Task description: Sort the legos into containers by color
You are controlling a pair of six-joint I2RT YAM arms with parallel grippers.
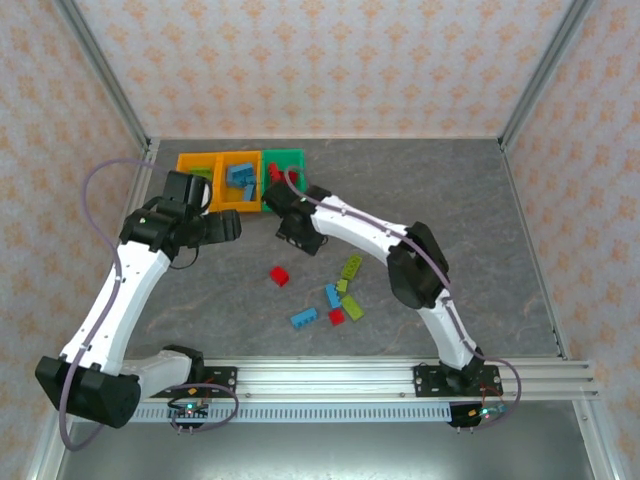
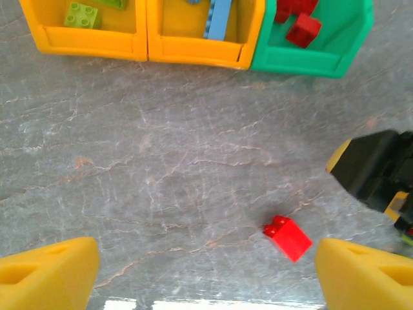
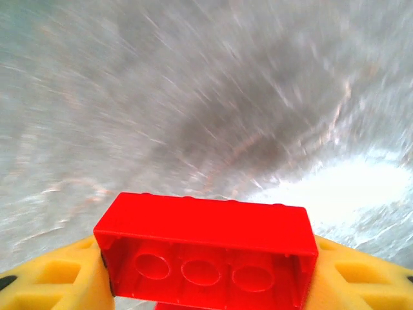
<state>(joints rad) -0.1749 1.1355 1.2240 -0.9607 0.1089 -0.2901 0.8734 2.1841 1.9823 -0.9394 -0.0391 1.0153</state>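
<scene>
Long red brick (image 3: 206, 248): closest to the lens in the right wrist view, hollow underside facing the camera with 3 round tubes showing. It sits between 2 yellow fingers (image 3: 51, 278), its short ends against both.
Right claw (image 3: 206, 287): closed on the long red brick. The surface behind it is a grey blur, so I cannot tell from this view what it hangs over.
Right arm (image 1: 360, 225): seen from above, it reaches across the table, its far end just in front of the green bin.
Left claw (image 2: 206, 278): spread wide, nothing between its yellow tips, hovering over bare table in front of the row of bins.
Small red brick (image 2: 287, 237): lying on the table near the left claw's right tip, apart from it.
Left orange bin (image 2: 90, 42): left end of the row, lime green bricks (image 2: 82, 14) inside.
Middle orange bin (image 2: 193, 51): pressed against its 2 neighbours, with a blue brick (image 2: 219, 19) inside.
Green bin (image 2: 303, 61): right end of the row, red bricks (image 2: 303, 29) inside.
Loose bricks (image 1: 333, 296): a scattered group mid-table, right of the small red brick. It holds 2 blue, 1 red and a few lime green, near one another and well apart from the bins.
Table (image 1: 480, 200): grey, stone-patterned.
</scene>
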